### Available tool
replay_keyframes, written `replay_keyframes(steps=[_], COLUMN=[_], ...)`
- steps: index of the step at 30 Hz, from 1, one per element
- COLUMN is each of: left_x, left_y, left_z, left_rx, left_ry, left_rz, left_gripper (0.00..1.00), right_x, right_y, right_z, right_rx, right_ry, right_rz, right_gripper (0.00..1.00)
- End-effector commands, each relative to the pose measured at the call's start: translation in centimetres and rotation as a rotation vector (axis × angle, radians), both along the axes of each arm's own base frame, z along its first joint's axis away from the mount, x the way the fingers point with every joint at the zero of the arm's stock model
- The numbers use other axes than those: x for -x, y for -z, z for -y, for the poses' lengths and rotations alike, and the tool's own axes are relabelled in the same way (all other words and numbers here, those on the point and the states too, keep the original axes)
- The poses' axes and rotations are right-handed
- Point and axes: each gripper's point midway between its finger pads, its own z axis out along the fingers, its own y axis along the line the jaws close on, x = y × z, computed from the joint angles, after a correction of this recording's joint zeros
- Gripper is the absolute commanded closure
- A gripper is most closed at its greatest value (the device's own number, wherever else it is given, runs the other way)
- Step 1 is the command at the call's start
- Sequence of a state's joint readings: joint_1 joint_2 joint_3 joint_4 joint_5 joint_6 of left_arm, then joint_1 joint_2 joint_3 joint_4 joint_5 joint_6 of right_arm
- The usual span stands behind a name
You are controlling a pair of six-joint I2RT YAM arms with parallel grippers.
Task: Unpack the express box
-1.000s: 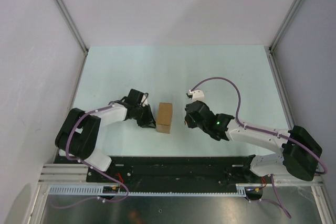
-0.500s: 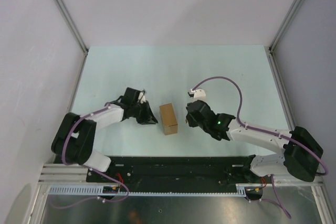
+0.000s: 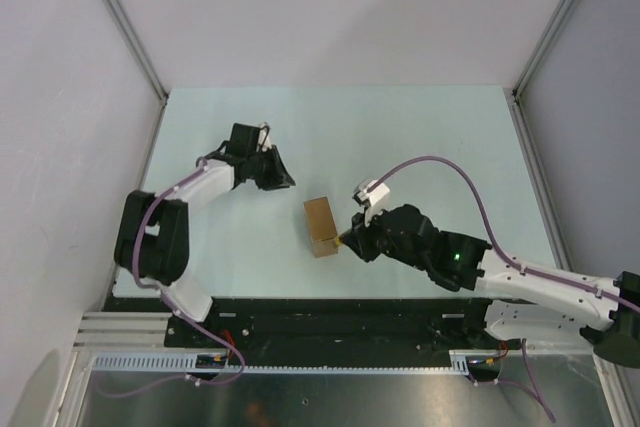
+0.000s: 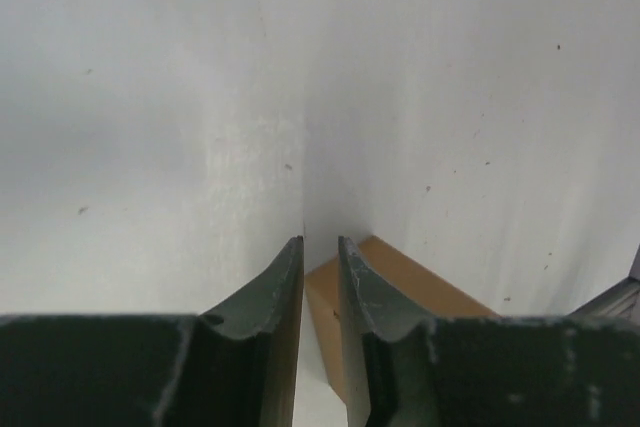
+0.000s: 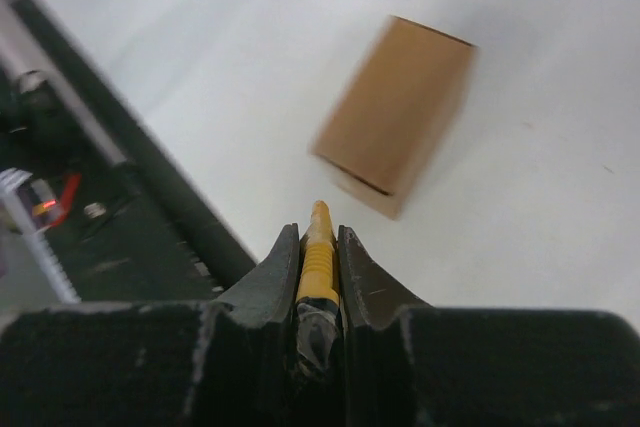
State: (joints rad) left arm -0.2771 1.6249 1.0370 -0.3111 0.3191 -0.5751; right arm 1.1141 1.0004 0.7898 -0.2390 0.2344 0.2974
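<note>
express box (image 3: 322, 226) sits closed on the counter (image 3: 420, 137), roughly between the two sets of fingers, nothing gripping it. right fingers (image 3: 352, 239) are just beside its near right corner, tips aimed at it; can't tell from the top view whether they touch. they're clamped on a yellow utility knife (image 5: 318, 257), whose body is pinched between the pads with its tip poking out past them toward the box. in the right wrist view the box is ahead of the tips and slightly right, clearly apart from the knife tip, one end face turned toward the camera, a bit blurred. left fingers (image 3: 282, 177) are well apart from the box, up and to the left of it, tips pointing roughly its way. they're nearly together with a narrow slit between them and nothing in it. in the left wrist view the box shows low in frame, beyond the tips and to their right.
</note>
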Motion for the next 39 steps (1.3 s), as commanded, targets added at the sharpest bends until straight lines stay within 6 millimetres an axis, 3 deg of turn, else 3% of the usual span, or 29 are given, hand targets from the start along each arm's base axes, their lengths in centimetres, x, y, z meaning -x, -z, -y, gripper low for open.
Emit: replay_keyframes(steps=[1,2,3,5,6,7,9,11,13,19,27,35,39], left_x=[-1.8,-2.3,-2.3,-2.1,-1.9,-1.6,-0.8,-0.4,0.1,0.7,0.3,-0.1,-1.1], left_y=[0.3,0.1,0.2,1.0,1.1,1.1,1.6,2.1,2.6,3.2,3.1,3.2,2.5], left_z=[1.5,1.9,2.4,2.5,2.5,2.5,2.2,1.8,1.6,2.1,2.4,2.7,3.1], left_rx=[0.034,0.049,0.067,0.069,0.071,0.074,0.067,0.045,0.037,0.066,0.073,0.085,0.095], left_ry=[0.072,0.089,0.107,0.105,0.106,0.106,0.107,0.105,0.107,0.127,0.128,0.135,0.140], left_rz=[-0.009,-0.007,-0.016,-0.043,-0.049,-0.052,-0.068,-0.070,-0.080,-0.117,-0.115,-0.122,-0.100], left_gripper=[0.75,0.75,0.75,0.76,0.76,0.76,0.76,0.76,0.76,0.76,0.75,0.75,0.75], right_x=[2.9,2.9,2.5,2.3,1.8,1.5,1.2,0.9,0.2,-1.2,-1.9,-1.3,-0.5], right_y=[-5.2,-5.0,-3.5,-3.1,-1.5,-2.0,-0.4,-0.9,0.4,1.7,3.5,5.1,5.6], right_z=[-4.0,-4.5,-5.3,-6.5,-7.3,-8.1,-9.4,-10.8,-11.3,-10.8,-9.1,-7.3,-7.3], right_rx=[-0.134,-0.118,-0.060,-0.014,0.032,0.022,0.057,0.043,0.090,0.204,0.302,0.369,0.360], right_ry=[-0.241,-0.248,-0.242,-0.248,-0.247,-0.243,-0.252,-0.250,-0.203,-0.040,0.052,0.058,0.012], right_rz=[0.084,0.092,0.103,0.162,0.159,0.181,0.178,0.201,0.217,0.332,0.337,0.296,0.271], right_gripper=[1.00,1.00,1.00,1.00,1.00,1.00,1.00,1.00,1.00,1.00,1.00,1.00,1.00])
